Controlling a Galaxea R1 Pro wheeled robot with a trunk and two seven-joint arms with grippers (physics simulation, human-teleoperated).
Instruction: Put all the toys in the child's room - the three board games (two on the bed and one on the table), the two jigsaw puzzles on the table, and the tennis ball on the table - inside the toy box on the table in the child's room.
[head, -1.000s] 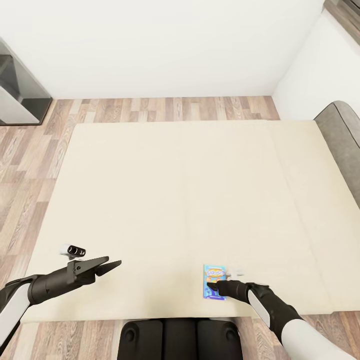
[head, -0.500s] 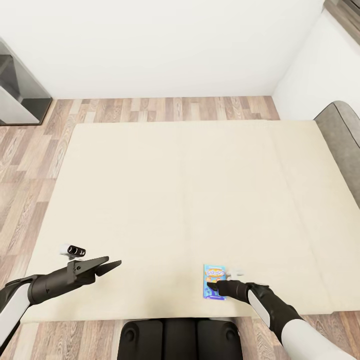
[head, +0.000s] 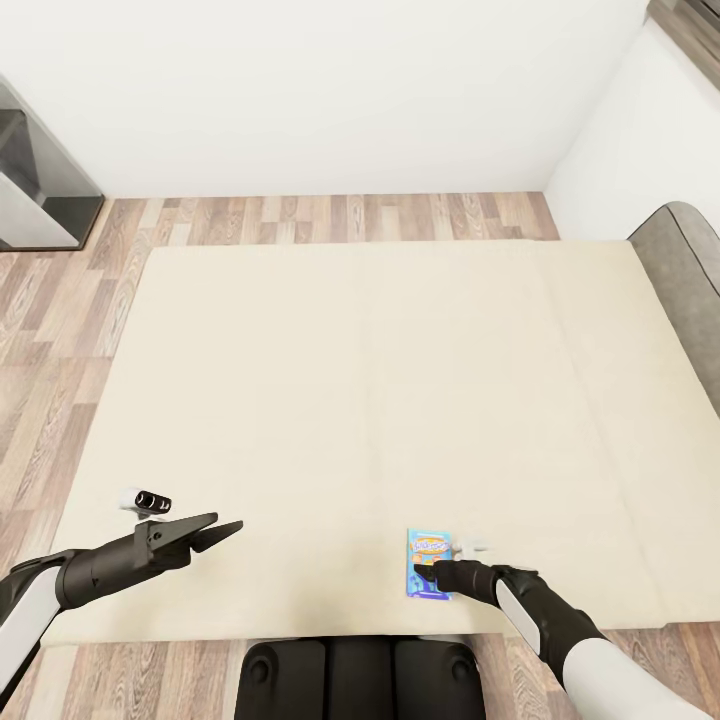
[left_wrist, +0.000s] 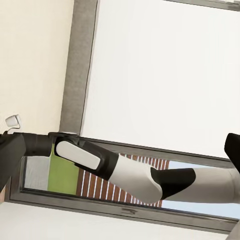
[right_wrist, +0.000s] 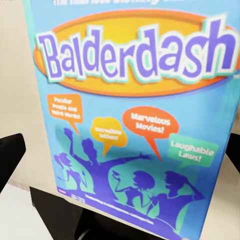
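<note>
A small blue board game (head: 429, 553), lettered "Balderdash" (right_wrist: 135, 55), lies flat near the front edge of the beige bed (head: 380, 380). My right gripper (head: 428, 577) is low over the box's near end and open. Its fingers (right_wrist: 10, 157) stand at either side of the box, and a gap shows between the one finger and the box's edge. My left gripper (head: 222, 531) hovers over the bed's front left part, open and holding nothing. The toy box, the table and the other toys are out of view.
A tiny white piece (head: 473, 546) beside the blue box is part of my right gripper. A small black-and-white cylinder (head: 148, 500) near the bed's left edge is my left wrist camera. A grey headboard (head: 690, 290) is at right, a grey cabinet (head: 30, 190) at far left, with wood floor (head: 330, 215) around.
</note>
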